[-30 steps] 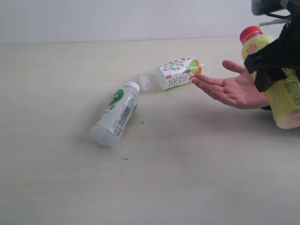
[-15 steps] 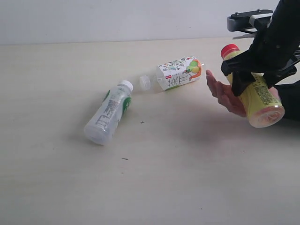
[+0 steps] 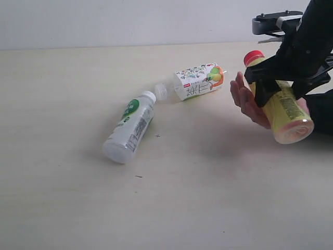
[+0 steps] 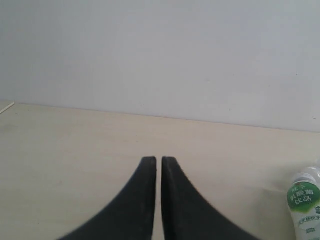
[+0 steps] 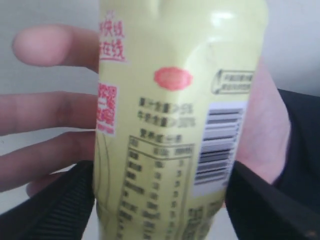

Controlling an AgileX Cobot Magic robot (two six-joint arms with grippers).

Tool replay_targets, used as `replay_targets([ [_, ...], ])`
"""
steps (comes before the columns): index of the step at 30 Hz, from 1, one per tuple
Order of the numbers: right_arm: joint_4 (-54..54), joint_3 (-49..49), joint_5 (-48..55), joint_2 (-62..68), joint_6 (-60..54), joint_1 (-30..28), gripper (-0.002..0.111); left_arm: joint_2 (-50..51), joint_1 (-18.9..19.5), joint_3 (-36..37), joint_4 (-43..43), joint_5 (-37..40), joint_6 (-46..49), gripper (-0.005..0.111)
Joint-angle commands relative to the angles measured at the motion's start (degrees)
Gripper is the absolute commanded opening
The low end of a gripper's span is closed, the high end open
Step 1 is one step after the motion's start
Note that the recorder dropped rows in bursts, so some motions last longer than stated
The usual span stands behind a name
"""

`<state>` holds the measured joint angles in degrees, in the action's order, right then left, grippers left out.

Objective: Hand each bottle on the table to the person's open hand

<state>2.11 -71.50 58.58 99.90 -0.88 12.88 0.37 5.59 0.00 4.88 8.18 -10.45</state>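
My right gripper [image 3: 278, 86] is opening around the yellow bottle [image 3: 283, 112], which is tilted with its red cap [image 3: 254, 56] up and back. The bottle sits against the person's open hand [image 3: 243, 100]. In the right wrist view the yellow bottle [image 5: 175, 125] fills the space between my right gripper's [image 5: 162, 200] black fingers, with the hand [image 5: 45, 125] behind it. The white bottle with the green label [image 3: 130, 127] lies on the table [image 3: 62, 83]. The squarish floral-label bottle [image 3: 195, 82] lies further back. My left gripper [image 4: 159, 161] is shut and empty.
The person's dark sleeve [image 3: 321, 112] sits at the right edge. A pale wall [image 3: 130, 21] runs behind the table's far edge. The left wrist view catches the white bottle [image 4: 305, 200] at its edge, on the table [image 4: 75, 140].
My right gripper carried the yellow bottle in from the right edge to the person's hand, which turned palm-on to it. The white bottle rocked on the table and came back.
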Motion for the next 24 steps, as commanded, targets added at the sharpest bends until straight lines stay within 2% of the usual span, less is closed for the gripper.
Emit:
replay_targets([
  [1, 0.47, -0.53, 0.03, 0.09, -0.62, -0.19, 0.075, -0.37, 0.05, 0.00, -0.19, -0.03, -0.32, 0.006],
  [10, 0.25, -1.27, -1.74, -1.07, -1.61, -0.19, 0.075, -0.37, 0.05, 0.00, -0.19, -0.03, -0.32, 0.006],
  [18, 0.63, -2.57, -1.75, -10.84, -5.27, -0.19, 0.074, -0.37, 0.05, 0.00, -0.19, -0.03, -0.32, 0.006],
  [21, 0.91, -0.37, -2.64, -15.99, -7.14, -0.19, 0.067, -0.37, 0.05, 0.00, -0.19, -0.03, -0.32, 0.006],
  [24, 2.19, 5.46, -7.01, -22.46, -8.87, -0.19, 0.051, -0.37, 0.05, 0.00, -0.19, -0.03, -0.32, 0.006],
])
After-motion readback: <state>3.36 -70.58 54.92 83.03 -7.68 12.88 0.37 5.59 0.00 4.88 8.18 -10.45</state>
